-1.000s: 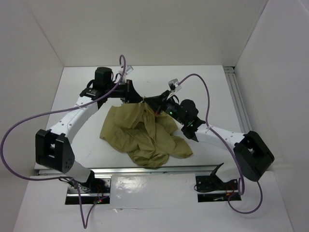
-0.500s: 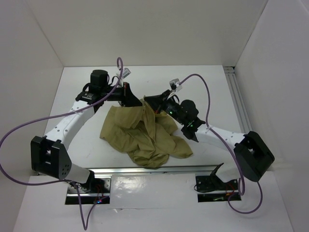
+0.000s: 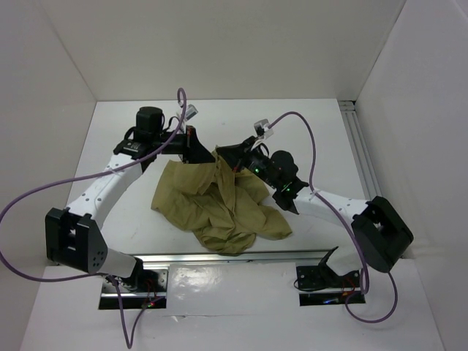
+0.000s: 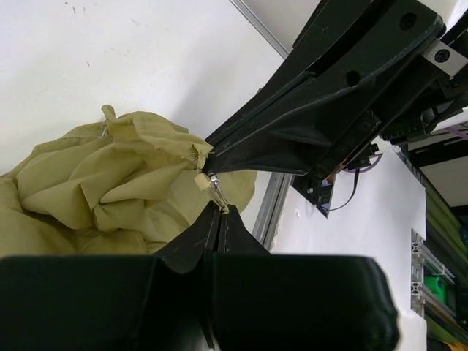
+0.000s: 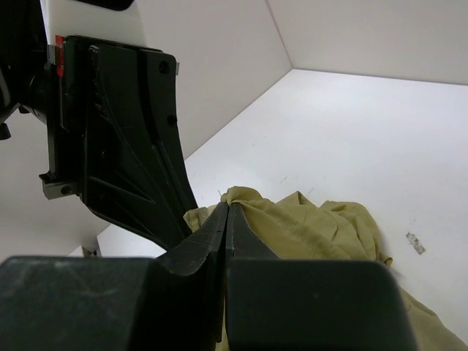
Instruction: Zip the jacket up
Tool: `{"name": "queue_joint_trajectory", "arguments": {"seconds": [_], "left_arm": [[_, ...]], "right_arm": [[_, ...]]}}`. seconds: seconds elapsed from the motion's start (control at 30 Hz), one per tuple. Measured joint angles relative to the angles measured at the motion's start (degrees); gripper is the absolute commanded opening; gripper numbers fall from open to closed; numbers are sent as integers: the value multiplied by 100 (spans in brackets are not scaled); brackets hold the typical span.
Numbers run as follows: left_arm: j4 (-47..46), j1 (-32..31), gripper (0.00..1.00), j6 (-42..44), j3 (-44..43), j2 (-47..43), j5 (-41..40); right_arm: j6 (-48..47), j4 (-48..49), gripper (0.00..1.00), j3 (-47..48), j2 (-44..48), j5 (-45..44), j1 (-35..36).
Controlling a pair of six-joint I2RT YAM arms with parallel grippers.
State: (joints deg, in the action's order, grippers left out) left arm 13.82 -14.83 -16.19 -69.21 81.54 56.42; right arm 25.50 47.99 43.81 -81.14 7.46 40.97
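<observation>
The olive-tan jacket point(image 3: 219, 205) lies crumpled in the middle of the table, its far edge lifted between the two grippers. My left gripper point(image 3: 210, 151) comes in from the left and is shut on the small metal zipper pull point(image 4: 216, 186) at the jacket's edge point(image 4: 117, 175). My right gripper point(image 3: 221, 153) comes in from the right, tip to tip with the left one, and is shut on a fold of the jacket point(image 5: 307, 227) beside the zipper. The zipper teeth are hidden in the folds.
White walls enclose the table point(image 3: 322, 146) on three sides. A metal rail point(image 3: 362, 153) runs along the right edge and another rail point(image 3: 234, 257) along the near edge. Purple cables point(image 3: 307, 139) loop over both arms.
The left arm's elbow and base link have swung a little to the left. Both grippers stay pinched at the same spot on the jacket's far edge.
</observation>
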Motion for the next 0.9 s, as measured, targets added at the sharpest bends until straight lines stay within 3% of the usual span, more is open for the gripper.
{"name": "queue_joint_trajectory", "arguments": {"seconds": [0.23, 0.27, 0.3, 0.37, 0.57, 0.63, 0.73, 0.9], "left_arm": [[44, 0, 0, 114, 0, -76, -42], [46, 0, 4, 127, 0, -87, -44], [55, 0, 18, 131, 0, -98, -50], [118, 0, 34, 179, -2, -118, -68], [765, -52, 75, 313, -55, -138, -219], [942, -11, 82, 404, -149, -153, -302], [1158, 122, 82, 439, -350, -212, -439], [1364, 448, 69, 533, -715, -420, -627]], "right_arm": [[17, -9, 0, 0, 111, 9, 4], [20, -13, 0, 0, 133, 26, 4], [15, -17, 0, 0, 153, 42, 4], [-4, -55, 0, 0, 186, 111, 4], [-129, -52, 0, 87, 278, 424, 4], [-144, -52, 0, 98, 291, 496, 4], [-162, -79, 0, 101, 291, 566, 4], [-184, -98, 0, 101, 291, 669, 4]]}}
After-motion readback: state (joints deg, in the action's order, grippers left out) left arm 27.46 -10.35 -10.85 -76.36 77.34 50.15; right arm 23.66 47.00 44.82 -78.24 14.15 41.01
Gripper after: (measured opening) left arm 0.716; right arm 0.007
